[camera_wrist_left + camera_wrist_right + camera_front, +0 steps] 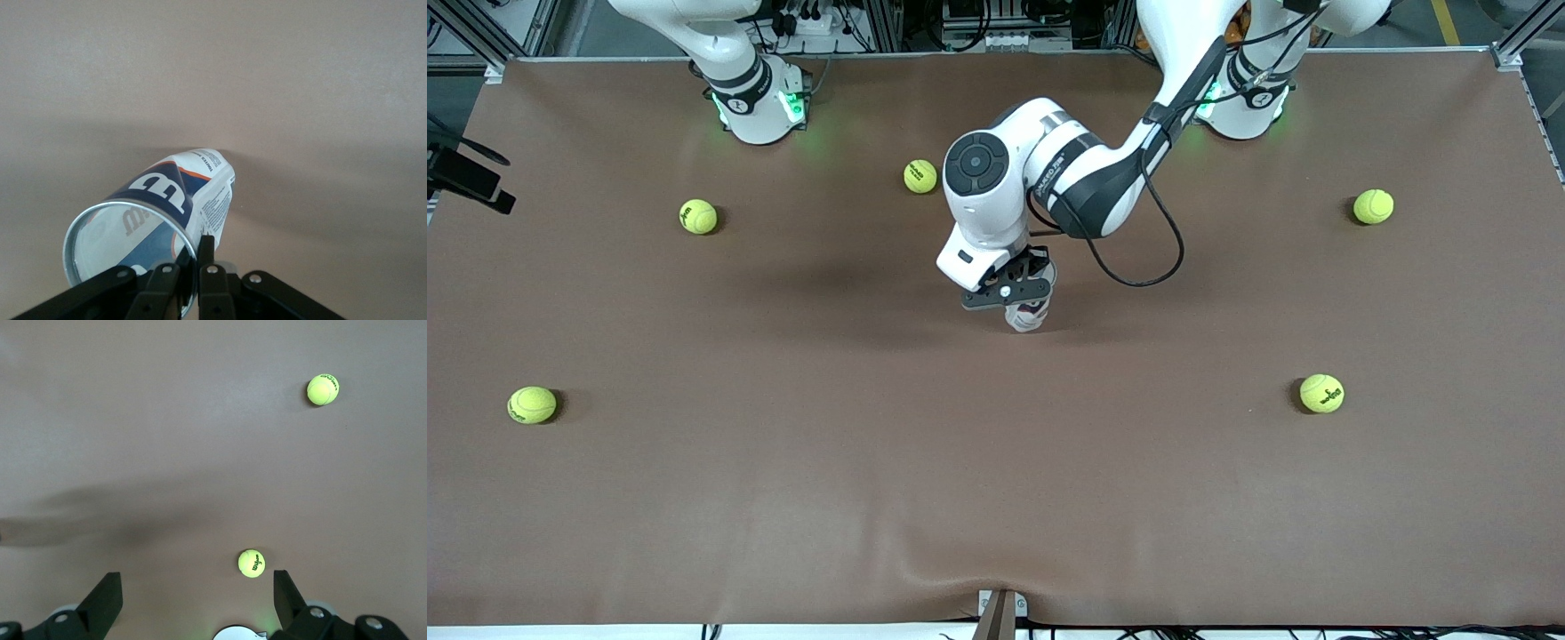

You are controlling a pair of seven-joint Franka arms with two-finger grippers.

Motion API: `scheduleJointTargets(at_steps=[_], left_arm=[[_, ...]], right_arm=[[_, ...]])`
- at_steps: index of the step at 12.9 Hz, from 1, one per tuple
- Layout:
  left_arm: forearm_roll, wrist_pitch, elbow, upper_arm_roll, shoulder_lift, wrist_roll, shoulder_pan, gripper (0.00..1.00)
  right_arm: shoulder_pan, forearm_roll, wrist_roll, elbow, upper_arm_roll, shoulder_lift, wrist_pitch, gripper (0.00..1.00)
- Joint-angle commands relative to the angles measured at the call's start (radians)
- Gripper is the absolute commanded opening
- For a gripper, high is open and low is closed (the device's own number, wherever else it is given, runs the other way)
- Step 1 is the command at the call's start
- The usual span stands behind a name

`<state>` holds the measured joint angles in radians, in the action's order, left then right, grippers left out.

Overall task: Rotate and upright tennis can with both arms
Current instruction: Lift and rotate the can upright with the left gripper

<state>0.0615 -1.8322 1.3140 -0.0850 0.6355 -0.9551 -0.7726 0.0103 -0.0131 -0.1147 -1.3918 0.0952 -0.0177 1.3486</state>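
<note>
Here the tennis can's rim sits pinched between the left jaws.

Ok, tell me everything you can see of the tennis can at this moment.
The tennis can is a slim tube with a white-and-navy printed label, a big white W logo, an orange stripe and fine print. Its open end has a silvery rim, and the inside looks empty and reflective. It leans, not yet upright, lower end toward the brown table at mid-table. The left pincer is shut on the rim wall, one finger inside. In the front view the left arm hides most of it.
</note>
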Motion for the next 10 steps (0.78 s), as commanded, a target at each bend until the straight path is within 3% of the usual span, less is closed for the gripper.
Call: scheduleJointTargets(at_steps=[1, 4, 6, 8, 10], left_arm=[[0.021, -0.007, -0.028, 0.005, 0.021, -0.010, -0.011, 0.05], [0.021, -0.013, -0.028, 0.005, 0.026, -0.011, -0.016, 0.09], [0.021, -0.022, -0.027, 0.005, 0.027, -0.008, -0.016, 0.18], [0.021, -0.036, -0.028, 0.004, 0.027, -0.011, -0.014, 0.18], [0.021, -0.041, -0.028, 0.004, 0.020, -0.011, -0.014, 0.25]], right_arm=[[-0.009, 0.010, -0.019, 0.010, -0.011, 0.002, -0.005, 1.00], [-0.009, 0.009, -0.019, 0.008, -0.011, 0.002, -0.005, 1.00], [-0.007, 0.007, -0.017, 0.010, -0.011, 0.002, -0.005, 1.00], [-0.004, 0.010, -0.017, 0.010, -0.011, 0.002, -0.005, 1.00], [-0.004, 0.009, -0.017, 0.008, -0.011, 0.001, -0.006, 1.00]])
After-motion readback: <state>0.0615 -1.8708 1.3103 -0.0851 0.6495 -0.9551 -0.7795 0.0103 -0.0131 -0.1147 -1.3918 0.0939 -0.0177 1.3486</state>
